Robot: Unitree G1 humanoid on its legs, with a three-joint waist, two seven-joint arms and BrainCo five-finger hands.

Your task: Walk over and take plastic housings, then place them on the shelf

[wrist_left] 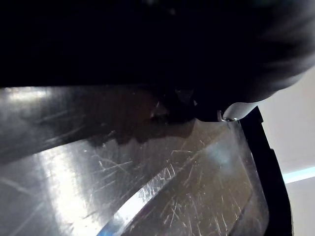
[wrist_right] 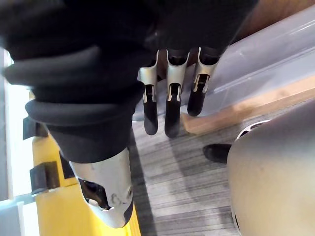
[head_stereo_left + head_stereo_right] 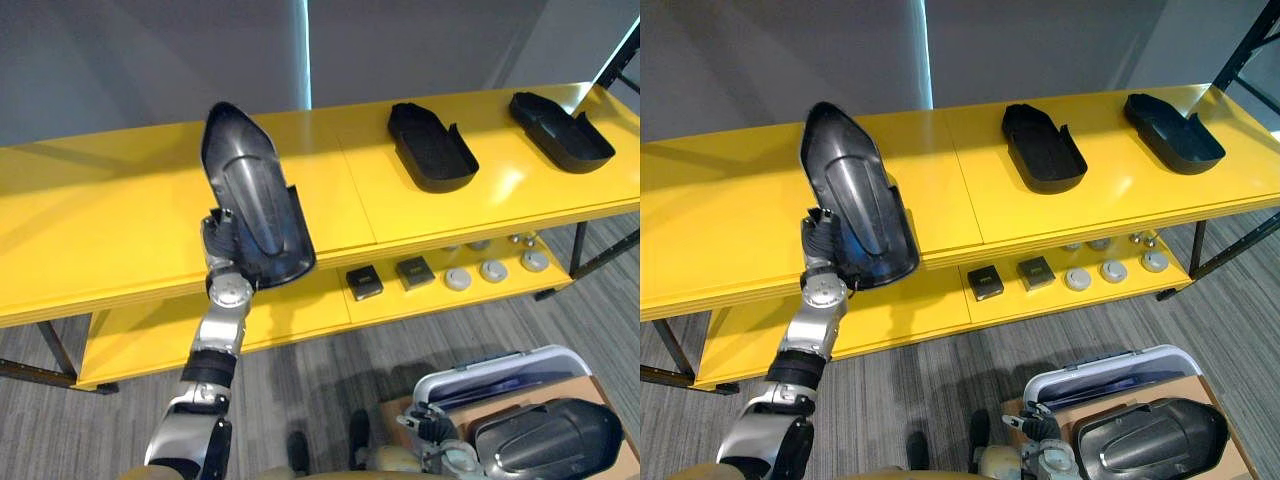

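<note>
Silver-fingered right hand [image 2: 170, 98] nearest, loose and empty, beside bin [image 3: 520, 362]. Farther left, left hand [image 3: 222, 240] clamped on tilted housing [image 3: 250, 195], overhanging shelf [image 3: 100, 200] front edge. Released here, could tip off onto floor [image 3: 330, 380].

two small black boxes [image 3: 364, 282] and grey discs [image 3: 493, 270] lie in a row toward the lower shelf's [image 3: 290, 312] right end, above grey carpet [image 3: 330, 370].

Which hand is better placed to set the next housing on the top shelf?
Left. The left hand holds a black housing up at a bare stretch of the yellow shelf; the right hand hangs low beside the bin, fingers straight, holding nothing.
</note>
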